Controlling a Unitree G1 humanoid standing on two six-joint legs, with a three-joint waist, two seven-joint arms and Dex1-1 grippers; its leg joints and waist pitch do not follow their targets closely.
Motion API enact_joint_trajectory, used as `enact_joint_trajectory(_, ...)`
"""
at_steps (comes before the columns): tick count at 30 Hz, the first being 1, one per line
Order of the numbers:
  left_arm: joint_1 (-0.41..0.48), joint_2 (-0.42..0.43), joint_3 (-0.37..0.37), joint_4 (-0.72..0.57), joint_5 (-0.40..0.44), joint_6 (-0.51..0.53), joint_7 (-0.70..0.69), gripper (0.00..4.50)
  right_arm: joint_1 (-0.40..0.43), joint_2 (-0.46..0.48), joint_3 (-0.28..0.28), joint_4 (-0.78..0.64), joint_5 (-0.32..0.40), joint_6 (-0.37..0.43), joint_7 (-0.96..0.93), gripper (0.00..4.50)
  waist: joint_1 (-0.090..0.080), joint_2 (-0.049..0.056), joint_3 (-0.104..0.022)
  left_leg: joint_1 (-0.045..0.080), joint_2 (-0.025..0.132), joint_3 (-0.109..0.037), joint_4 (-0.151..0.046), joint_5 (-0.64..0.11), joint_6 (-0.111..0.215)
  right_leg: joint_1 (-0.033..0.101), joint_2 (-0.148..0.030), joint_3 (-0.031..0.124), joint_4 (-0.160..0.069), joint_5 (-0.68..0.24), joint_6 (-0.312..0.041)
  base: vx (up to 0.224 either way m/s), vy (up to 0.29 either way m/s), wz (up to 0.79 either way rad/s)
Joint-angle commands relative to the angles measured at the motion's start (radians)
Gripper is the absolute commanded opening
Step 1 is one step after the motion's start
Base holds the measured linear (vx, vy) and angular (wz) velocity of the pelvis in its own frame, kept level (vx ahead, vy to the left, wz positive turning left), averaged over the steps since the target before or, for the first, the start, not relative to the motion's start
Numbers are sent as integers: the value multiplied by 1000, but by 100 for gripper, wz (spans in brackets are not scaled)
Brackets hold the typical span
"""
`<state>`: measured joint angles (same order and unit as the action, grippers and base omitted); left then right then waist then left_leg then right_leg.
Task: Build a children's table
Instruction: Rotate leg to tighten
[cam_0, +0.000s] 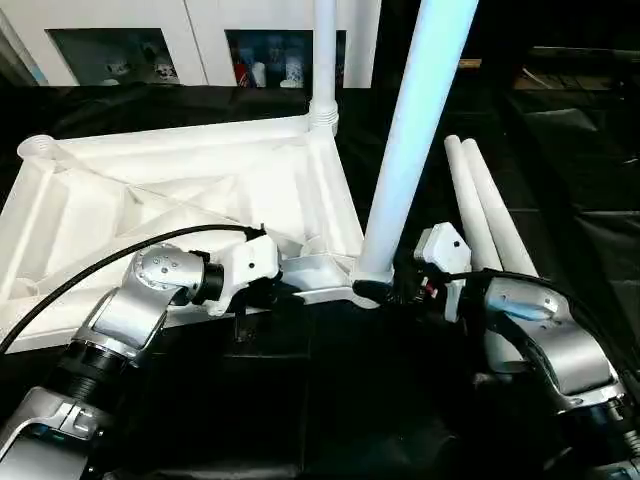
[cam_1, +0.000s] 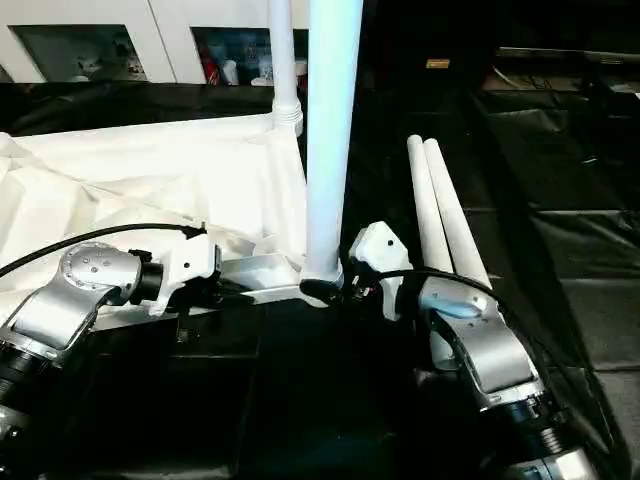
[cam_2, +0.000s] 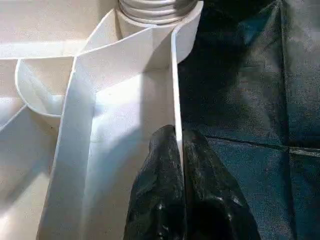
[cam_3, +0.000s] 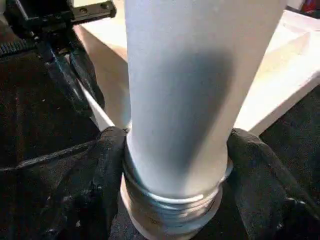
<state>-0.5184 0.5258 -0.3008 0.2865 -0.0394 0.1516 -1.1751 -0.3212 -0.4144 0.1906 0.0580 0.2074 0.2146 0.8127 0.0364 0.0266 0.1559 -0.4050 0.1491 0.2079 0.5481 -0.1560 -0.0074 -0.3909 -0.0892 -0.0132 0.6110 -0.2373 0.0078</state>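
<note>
Pinching tabletop (cam_0: 190, 190) rim, left gripper (cam_2: 179, 165) jaws; right gripper (cam_3: 175, 165) jaws clamp upright leg (cam_0: 415, 130); spare legs (cam_0: 485, 210) beside.

The right gripper (cam_1: 322, 290) clasps the base of an upright white leg (cam_1: 330, 140), its black fingers on either side of the tube where it meets the corner of the upturned tabletop (cam_1: 150, 190). Just beyond that gripper's wrist, two more legs (cam_1: 445, 215) lie side by side on the black cloth (cam_1: 560, 230). Across the corner from it, the left gripper (cam_1: 215, 290) pinches the tabletop's near rim. Well behind both, a second leg (cam_1: 283, 60) stands in the far corner.
</note>
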Motion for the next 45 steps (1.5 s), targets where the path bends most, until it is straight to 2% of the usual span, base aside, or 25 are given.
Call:
enact_joint_trajectory(1,23,-30,-3,42,16,27,77,0,15,22,3,33,-16,3,-38,267,-4,-20,-35,31,84,-42,-78,-274,30,2,-70,44,-99,-323,-189,0,0,0)
enact_joint_trajectory(4,10,-71,10,67,36,61,162,0,21,76,-12,74,-31,-1,-127,267,-5,-20,-32,36,85,-42,-80,-296,17,-3,-70,46,-104,-352,-182,0,0,0)
enact_joint_trajectory(5,4,-109,22,77,38,87,220,0,21,125,-20,96,-39,3,-198,267,-6,-20,-31,37,84,-41,-80,-310,5,-9,-70,48,-107,-376,-174,0,0,0)
enact_joint_trajectory(6,4,-110,22,77,37,88,222,0,21,127,-21,97,-39,3,-201,267,-6,-20,-30,37,84,-42,-81,-315,0,-10,-70,47,-107,-378,-174,0,0,0)
enact_joint_trajectory(11,-15,-191,20,86,59,168,327,0,-24,275,-51,183,-53,38,-406,267,-12,-20,-31,33,83,-44,-88,-318,-9,-9,-64,45,-102,-328,-159,0,0,0)
enact_joint_trajectory(13,-37,-246,32,103,69,216,404,0,-62,350,-73,248,-70,55,-518,267,-20,-18,-30,33,79,-48,-91,-337,-35,-9,-68,43,-104,-372,-157,0,0,0)
enact_joint_trajectory(14,-47,-265,36,110,72,222,423,0,-76,368,-76,269,-75,59,-543,266,-20,-22,-31,33,80,-47,-92,-330,-33,-8,-68,43,-106,-363,-153,0,0,0)
enact_joint_trajectory(15,-64,-295,43,122,78,228,459,0,-98,395,-73,302,-91,67,-586,266,-18,-18,-33,37,82,-44,-92,-309,-28,-8,-65,44,-105,-310,-153,0,0,0)
enact_joint_trajectory(16,-65,-296,43,122,79,229,460,0,-99,396,-73,304,-92,67,-587,266,-17,-19,-34,39,80,-39,-89,-289,-18,-9,-61,45,-104,-248,-155,0,0,0)
enact_joint_trajectory(18,-72,-319,35,120,94,227,480,0,-115,430,-71,329,-101,73,-613,266,-15,-21,-35,37,79,-37,-88,-267,-2,-6,-60,45,-101,-200,-155,0,0,0)
enact_joint_trajectory(19,-68,-320,28,113,96,227,473,0,-115,436,-66,328,-101,76,-604,266,-15,-26,-38,35,79,-36,-85,-259,9,-2,-62,45,-100,-184,-155,0,0,0)
enact_joint_trajectory(22,-51,-310,15,86,98,226,453,0,-100,440,-60,305,-84,73,-568,266,-13,-26,-39,34,81,-35,-84,-243,29,0,-61,44,-98,-158,-153,0,0,0)
enact_joint_trajectory(23,-46,-308,16,77,102,231,450,0,-96,448,-70,300,-74,68,-563,322,-14,-27,-39,33,81,-35,-84,-245,31,0,-61,44,-98,-161,-152,0,0,0)
enact_joint_trajectory(25,-31,-294,18,56,107,237,438,0,-93,437,-67,284,-96,51,-566,336,-14,-27,-42,33,81,-35,-83,-242,32,1,-60,43,-98,-164,-154,0,0,0)
enact_joint_trajectory(27,-23,-284,20,45,109,237,432,0,-94,424,-58,275,-107,44,-554,342,-15,-27,-44,31,80,-35,-81,-217,42,4,-59,42,-94,-128,-160,0,0,0)
enact_joint_trajectory(29,-11,-262,20,28,111,226,418,0,-93,401,-54,247,-116,43,-549,372,-14,-28,-48,27,79,-33,-76,-170,64,10,-58,40,-88,-71,-172,0,0,0)
enact_joint_trajectory(31,11,-224,29,-8,106,228,391,0,-85,341,-56,174,-118,46,-504,380,-14,-28,-51,27,78,-34,-72,-145,74,14,-57,37,-84,-41,-180,0,0,0)
enact_joint_trajectory(33,26,-196,32,-30,108,218,369,0,-75,293,-72,110,-92,66,-446,380,-13,-30,-54,24,77,-32,-64,-87,105,22,-54,37,-74,67,-188,0,0,0)
enact_joint_trajectory(34,37,-179,35,-45,105,206,352,0,-67,258,-79,73,-73,74,-404,380,-12,-25,-58,25,76,-31,-60,-63,122,23,-54,36,-68,121,-199,0,0,0)
enact_joint_trajectory(35,42,-172,38,-53,102,204,346,0,-64,239,-82,55,-64,78,-381,380,-13,-29,-61,23,74,-29,-53,-41,137,25,-52,36,-61,186,-208,0,0,0)
enact_joint_trajectory(37,64,-141,48,-87,81,164,297,0,-46,162,-82,-5,-43,81,-280,380,-14,-26,-60,21,74,-28,-51,-22,149,25,-52,35,-58,234,-221,0,0,0)
enact_joint_trajectory(38,64,-141,48,-87,81,164,297,0,-46,162,-82,-5,-43,81,-280,380,-15,-30,-61,20,73,-28,-46,-17,161,31,-51,35,-54,267,-223,0,0,0)
enact_joint_trajectory(39,79,-120,51,-111,69,162,268,0,-31,112,-78,-41,-27,83,-209,380,-16,-28,-61,20,73,-27,-46,-12,168,31,-51,33,-52,287,-234,0,0,0)
enact_joint_trajectory(43,119,-48,37,-157,25,93,137,0,0,3,-60,-93,-3,57,-57,380,-16,-28,-60,23,77,-26,-44,-19,173,31,-48,31,-50,271,-250,0,0,0)
enact_joint_trajectory(45,136,-21,37,-183,-9,97,79,0,11,-36,-53,-112,12,57,-3,380,-15,-25,-59,26,80,-25,-43,-18,171,30,-48,32,-49,246,-265,0,0,0)
